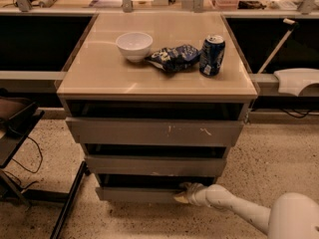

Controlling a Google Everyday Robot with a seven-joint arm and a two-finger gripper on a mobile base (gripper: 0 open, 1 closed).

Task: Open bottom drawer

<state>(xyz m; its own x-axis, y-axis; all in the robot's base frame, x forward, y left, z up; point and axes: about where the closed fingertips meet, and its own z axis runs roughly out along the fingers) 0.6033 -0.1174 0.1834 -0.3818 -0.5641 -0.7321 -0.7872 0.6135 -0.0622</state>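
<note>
Bottom drawer [134, 194], lowest and narrowest grey front of the bench [99, 76], near the floor: probably rigid, light-running and handleless, best hooked at its top edge, where the tool [182, 193] sits, aperture indiscernible.

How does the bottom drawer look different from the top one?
The bottom drawer has the narrowest front, and it is plain; the top drawer is the widest and bears white scratch marks. The pincer sits at the bottom drawer's front, towards its right end; nothing touches the top drawer. Both are grey and handleless.
</note>
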